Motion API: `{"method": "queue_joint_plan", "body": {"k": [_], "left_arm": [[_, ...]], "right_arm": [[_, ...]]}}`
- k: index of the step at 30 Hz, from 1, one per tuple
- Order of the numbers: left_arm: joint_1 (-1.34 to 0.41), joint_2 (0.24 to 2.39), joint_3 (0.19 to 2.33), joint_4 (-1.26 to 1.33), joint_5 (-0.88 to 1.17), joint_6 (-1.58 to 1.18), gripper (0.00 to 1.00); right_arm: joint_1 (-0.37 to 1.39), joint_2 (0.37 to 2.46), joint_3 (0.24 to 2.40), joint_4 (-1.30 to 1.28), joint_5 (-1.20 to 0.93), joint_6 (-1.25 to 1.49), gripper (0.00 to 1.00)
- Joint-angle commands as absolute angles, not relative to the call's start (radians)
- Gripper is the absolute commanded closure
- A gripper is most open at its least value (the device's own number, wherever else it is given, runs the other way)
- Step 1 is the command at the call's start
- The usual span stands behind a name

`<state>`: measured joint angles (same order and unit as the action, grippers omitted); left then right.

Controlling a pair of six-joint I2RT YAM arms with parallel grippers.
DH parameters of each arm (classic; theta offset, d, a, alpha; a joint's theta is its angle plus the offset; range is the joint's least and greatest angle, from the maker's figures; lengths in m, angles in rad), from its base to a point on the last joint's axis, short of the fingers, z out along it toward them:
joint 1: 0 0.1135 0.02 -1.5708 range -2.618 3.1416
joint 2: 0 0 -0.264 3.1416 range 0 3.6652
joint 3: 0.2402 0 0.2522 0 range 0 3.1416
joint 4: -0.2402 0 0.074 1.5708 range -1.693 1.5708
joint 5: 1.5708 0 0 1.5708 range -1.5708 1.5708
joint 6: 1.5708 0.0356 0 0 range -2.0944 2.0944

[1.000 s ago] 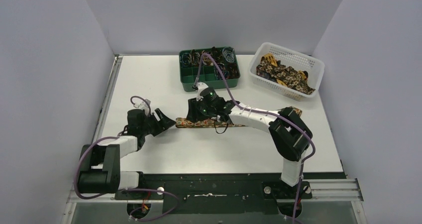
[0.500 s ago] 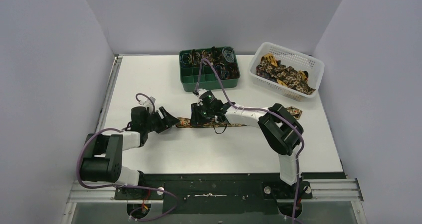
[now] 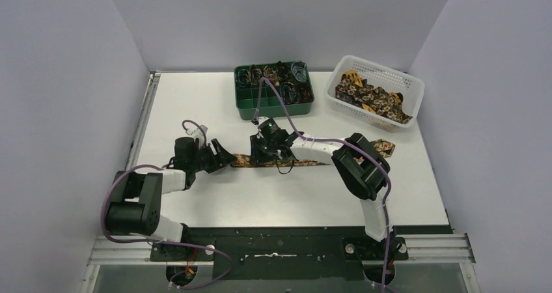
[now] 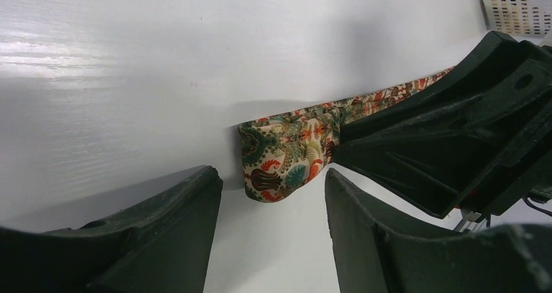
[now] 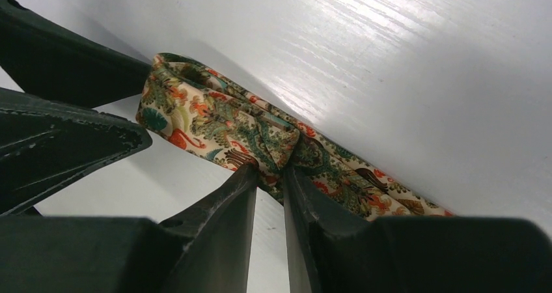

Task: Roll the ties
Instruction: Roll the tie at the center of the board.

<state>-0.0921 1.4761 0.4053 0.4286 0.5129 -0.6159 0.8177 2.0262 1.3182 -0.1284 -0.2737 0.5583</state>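
A floral-print tie (image 3: 306,161) lies as a flat strip across the middle of the white table, its wide end at the right (image 3: 384,146). Its left end is folded back on itself (image 4: 280,156) (image 5: 215,120). My right gripper (image 3: 263,155) is shut, pinching the folded part of the tie (image 5: 270,176) near that end. My left gripper (image 3: 224,157) is open, its jaws wide apart just left of the folded end, not touching it (image 4: 273,202). More ties (image 3: 371,97) lie piled in the white basket.
A green divided box (image 3: 275,107) with thin coloured loops and small coils stands at the back centre. A white mesh basket (image 3: 377,120) stands at the back right. Grey walls close in the table on three sides.
My right gripper has come down and closed on the tie. My left gripper has moved right, closing in on the tie's folded left end.
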Motion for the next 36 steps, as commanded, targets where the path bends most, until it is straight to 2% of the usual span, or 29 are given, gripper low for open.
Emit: {"method": "queue_joint_plan", "body": {"k": [1,23,36], "left_arm": [[-0.104,1.501,0.42,0.437,0.529,-0.598,0.44],[-0.109,1.572,0.436,0.394,0.509,-0.548,0.48],[-0.122,1.609,0.436,0.432,0.563,-0.566,0.56]], "right_arm": [[0.813,2.045,1.351,-0.139,-0.242,0.56,0.76],[0.807,2.06,1.346,-0.143,-0.262,0.563,0.77],[0.805,2.065,1.345,-0.138,-0.277,0.569,0.76]]}}
